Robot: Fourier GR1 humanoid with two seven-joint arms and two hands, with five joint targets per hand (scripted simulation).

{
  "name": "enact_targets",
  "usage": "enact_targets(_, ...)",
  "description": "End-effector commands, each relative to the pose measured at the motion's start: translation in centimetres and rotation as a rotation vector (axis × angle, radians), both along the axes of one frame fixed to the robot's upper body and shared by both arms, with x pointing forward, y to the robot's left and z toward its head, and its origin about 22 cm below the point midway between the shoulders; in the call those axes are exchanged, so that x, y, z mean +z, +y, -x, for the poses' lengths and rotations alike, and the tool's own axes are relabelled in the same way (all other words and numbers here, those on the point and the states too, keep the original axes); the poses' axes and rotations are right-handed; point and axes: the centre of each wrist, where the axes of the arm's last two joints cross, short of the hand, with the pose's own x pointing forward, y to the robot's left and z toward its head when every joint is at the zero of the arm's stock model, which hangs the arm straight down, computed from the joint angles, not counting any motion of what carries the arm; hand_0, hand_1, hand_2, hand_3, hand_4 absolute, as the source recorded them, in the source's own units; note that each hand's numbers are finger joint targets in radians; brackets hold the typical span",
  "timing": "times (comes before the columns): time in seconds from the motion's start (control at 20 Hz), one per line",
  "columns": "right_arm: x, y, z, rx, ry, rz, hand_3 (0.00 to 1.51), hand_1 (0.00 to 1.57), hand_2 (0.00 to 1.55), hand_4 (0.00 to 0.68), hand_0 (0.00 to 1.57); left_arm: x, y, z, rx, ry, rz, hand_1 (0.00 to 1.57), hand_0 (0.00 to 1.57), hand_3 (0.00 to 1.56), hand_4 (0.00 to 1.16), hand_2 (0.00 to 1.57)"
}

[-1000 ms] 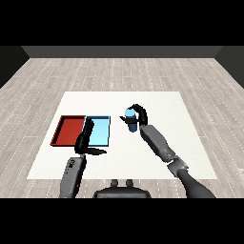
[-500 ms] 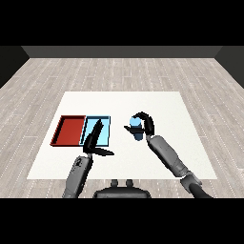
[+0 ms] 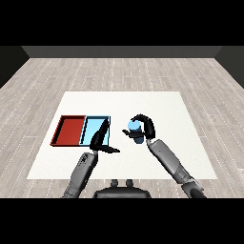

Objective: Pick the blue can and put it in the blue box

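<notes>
Your right hand [image 3: 145, 127] has its fingers curled round the blue can [image 3: 135, 130], which sits upright inside the curl with the thumb on its near side, just right of the light blue tray [image 3: 95, 125] and looking lifted off the white table [image 3: 167, 102], so I'd read this as mid-carry toward the drop. Right forearm angles up and inward from the lower right, wrist bent toward the trays. Your left hand [image 3: 101, 140] hangs over the blue tray's near right edge, fingers straight and holding nothing, thumb out right; red tray [image 3: 69, 130] lies beyond its fingertips' left side.
</notes>
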Motion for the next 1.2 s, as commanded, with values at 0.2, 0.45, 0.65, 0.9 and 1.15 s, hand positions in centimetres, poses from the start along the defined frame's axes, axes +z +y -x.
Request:
enact_targets(0.2,1.1,2.3,2.3,0.030,0.011,0.011,1.40,1.49,1.47,0.609,1.49,0.6,-2.4,0.2,-0.006,0.035,-0.016,0.00,0.00,0.00,0.00,0.00)
enact_targets(0.45,1.6,2.2,0.0,0.057,-0.026,0.018,1.40,1.49,1.47,0.610,1.49,-1.7,-3.4,-1.5,0.000,0.054,0.002,0.00,0.00,0.00,0.00,0.00)
enact_targets(0.65,1.7,2.4,0.1,0.057,-0.028,0.003,1.40,1.48,1.47,0.603,1.48,-1.2,-4.0,-0.5,-0.011,0.091,0.017,0.00,0.00,0.00,0.00,0.00)
enact_targets(0.9,1.2,3.9,2.4,0.093,-0.022,-0.003,1.39,1.48,1.46,0.613,1.48,-2.4,-3.2,0.4,-0.001,0.086,0.000,0.00,0.00,0.00,0.00,0.00)
enact_targets(1.15,3.0,3.4,2.2,0.105,-0.037,0.000,1.39,1.47,1.46,0.611,1.47,-1.2,-3.3,-1.6,-0.016,0.107,0.017,0.00,0.00,0.00,0.00,0.00)
